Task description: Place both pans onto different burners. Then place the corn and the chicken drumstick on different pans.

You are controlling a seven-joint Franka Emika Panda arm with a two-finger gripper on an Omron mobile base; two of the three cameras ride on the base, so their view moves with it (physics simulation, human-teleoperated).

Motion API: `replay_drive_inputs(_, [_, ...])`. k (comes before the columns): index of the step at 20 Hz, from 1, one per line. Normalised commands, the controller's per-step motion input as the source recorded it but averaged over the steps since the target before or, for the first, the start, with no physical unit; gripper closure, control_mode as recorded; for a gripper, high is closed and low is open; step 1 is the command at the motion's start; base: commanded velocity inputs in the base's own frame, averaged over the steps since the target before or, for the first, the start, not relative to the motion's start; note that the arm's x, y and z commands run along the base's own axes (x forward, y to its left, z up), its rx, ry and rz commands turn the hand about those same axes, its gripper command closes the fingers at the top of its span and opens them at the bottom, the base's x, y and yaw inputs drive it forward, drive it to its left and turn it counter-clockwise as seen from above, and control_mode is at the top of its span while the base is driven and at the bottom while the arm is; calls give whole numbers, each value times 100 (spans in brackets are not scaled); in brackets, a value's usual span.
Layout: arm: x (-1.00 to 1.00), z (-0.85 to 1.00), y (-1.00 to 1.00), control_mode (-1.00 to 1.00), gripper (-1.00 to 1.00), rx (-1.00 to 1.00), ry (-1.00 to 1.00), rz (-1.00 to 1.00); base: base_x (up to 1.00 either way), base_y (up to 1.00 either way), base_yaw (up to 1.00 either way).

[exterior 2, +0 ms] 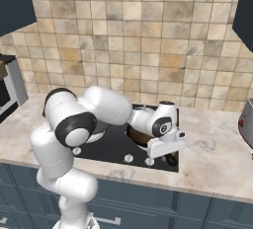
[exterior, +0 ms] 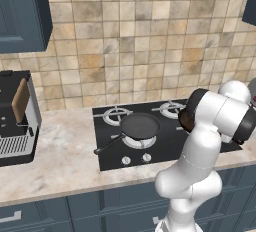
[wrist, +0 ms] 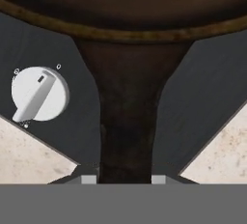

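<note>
Gripper (wrist: 120,179) straddles the handle (wrist: 126,121) of the reddish-brown pan (wrist: 125,6): 1 fingertip (wrist: 88,179) on each side, pinching it. Handle's long axis runs straight away from the fingers toward the pan bowl, so the bowl lies dead ahead. Pan sits over the cooktop (wrist: 43,39) near its front right corner, a white knob (wrist: 39,94) just left of the handle. The dark pan (exterior: 139,125) rests on the front left burner (exterior: 141,140). Judgement: next move is letting go of the held pan on the front right burner and backing away.
</note>
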Motion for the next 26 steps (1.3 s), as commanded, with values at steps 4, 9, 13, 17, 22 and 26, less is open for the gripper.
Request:
replay_drive_inputs(4, [18, 0, 0, -100, -100, 0, 0, 0, 0, 0, 0])
replay_drive_inputs(9, [18, 2, 0, -100, -100, 0, 0, 0, 0, 0, 0])
replay_drive_inputs(13, [9, 28, -9, -100, -100, 2, 0, 0, 0, 0, 0])
replay_drive_inputs(17, [0, 51, -16, -100, -100, 5, 0, 0, 0, 0, 0])
replay_drive_inputs(22, [-3, 49, -4, -100, -100, 2, 0, 0, 0, 0, 0])
replay_drive_inputs(26, [-34, 49, 0, -100, -100, 1, 0, -8, 0, 0, 0])
